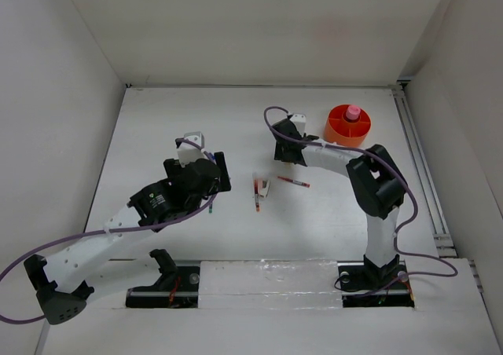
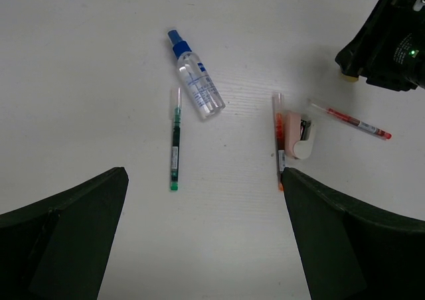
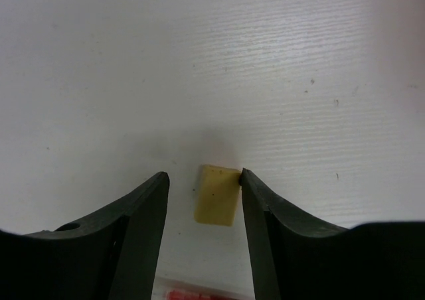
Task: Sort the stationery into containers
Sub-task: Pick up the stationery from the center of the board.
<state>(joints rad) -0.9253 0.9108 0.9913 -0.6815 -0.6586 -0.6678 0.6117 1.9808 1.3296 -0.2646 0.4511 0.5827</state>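
Note:
The round orange tub point(image 1: 336, 129) stands at the back right with the pink-capped tube point(image 1: 353, 113) upright in it. My right gripper point(image 1: 288, 148) is down at the table left of the tub. In the right wrist view it point(image 3: 204, 176) is open around the beige eraser point(image 3: 217, 195); the right finger touches the eraser's corner and the left finger is apart. My left gripper point(image 2: 206, 247) is open and empty above the table. Ahead of it lie the green pen point(image 2: 175, 141), the blue-capped clear tube point(image 2: 196, 84), an orange-red pen point(image 2: 279, 144), the white piece point(image 2: 300, 135) and a red pen point(image 2: 350, 119).
White walls enclose the table on the left, back and right. The two red pens point(image 1: 256, 192) point(image 1: 293, 181) lie between the arms. The right arm's black wrist point(image 2: 388, 38) shows at the top right of the left wrist view. A red strip point(image 3: 192, 295) shows at the right wrist view's bottom edge.

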